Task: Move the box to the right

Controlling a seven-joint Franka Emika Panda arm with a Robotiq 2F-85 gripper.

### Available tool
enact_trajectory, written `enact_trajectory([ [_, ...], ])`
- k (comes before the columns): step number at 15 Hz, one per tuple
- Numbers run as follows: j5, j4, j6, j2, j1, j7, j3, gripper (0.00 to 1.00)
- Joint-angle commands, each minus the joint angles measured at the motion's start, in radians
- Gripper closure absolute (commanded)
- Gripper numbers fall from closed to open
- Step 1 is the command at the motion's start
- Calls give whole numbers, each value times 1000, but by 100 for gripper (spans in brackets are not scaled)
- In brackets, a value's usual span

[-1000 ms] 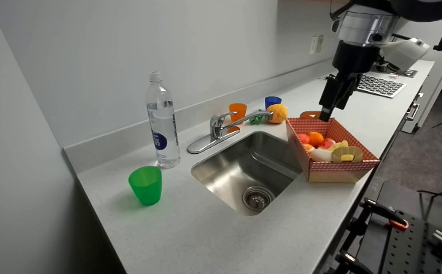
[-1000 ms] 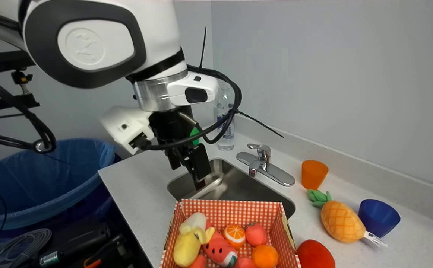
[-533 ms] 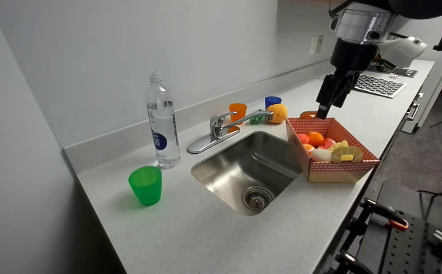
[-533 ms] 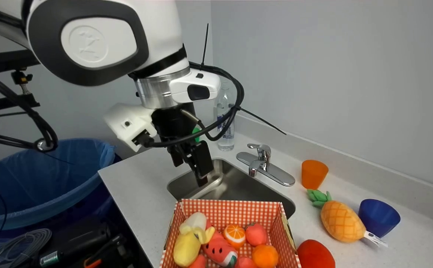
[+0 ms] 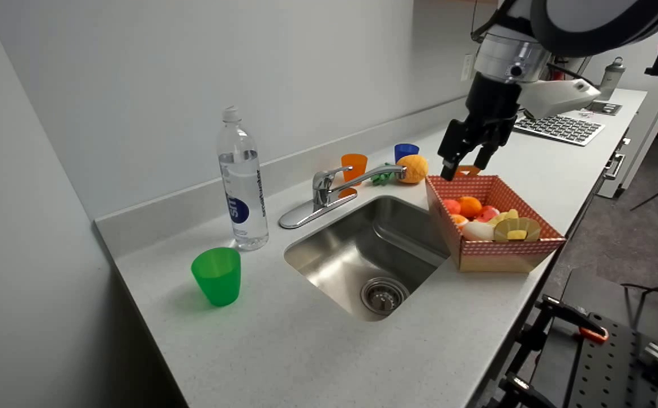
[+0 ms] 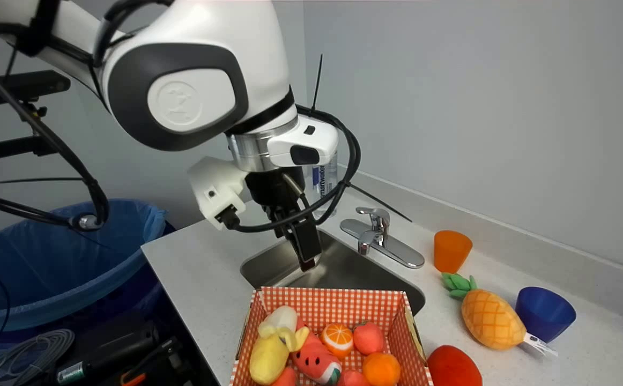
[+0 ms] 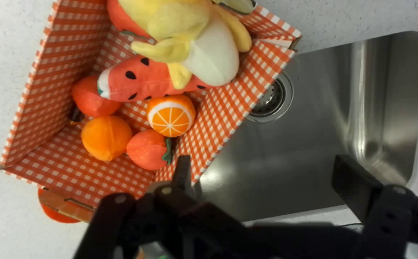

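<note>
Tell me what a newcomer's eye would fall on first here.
Probably the red-checked box, holding bright toy fruit, beside the sink. Next, the big white arm across the upper left of an exterior view, its jaws spread open. The green cup on the counter near the water bottle would likely come after.

Soft light, glare in the sink

Sink is let into the bench, faucet behind it toward the back edge, box just beside the sink by the front edge with toy fruit inside. Bottle is toward the back corner, first cup nearer the end edge. Past the faucet along the back edge: second cup, then toy pineapple with third cup just behind it.
</note>
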Motion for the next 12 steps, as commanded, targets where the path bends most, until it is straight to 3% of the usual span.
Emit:
enact_trajectory([
  [1, 19, 48, 83, 141, -4, 64, 22, 0],
  [5, 20, 75, 140, 237, 18, 54, 31, 0],
  [12, 53, 105, 114, 310, 94, -132, 40, 0],
])
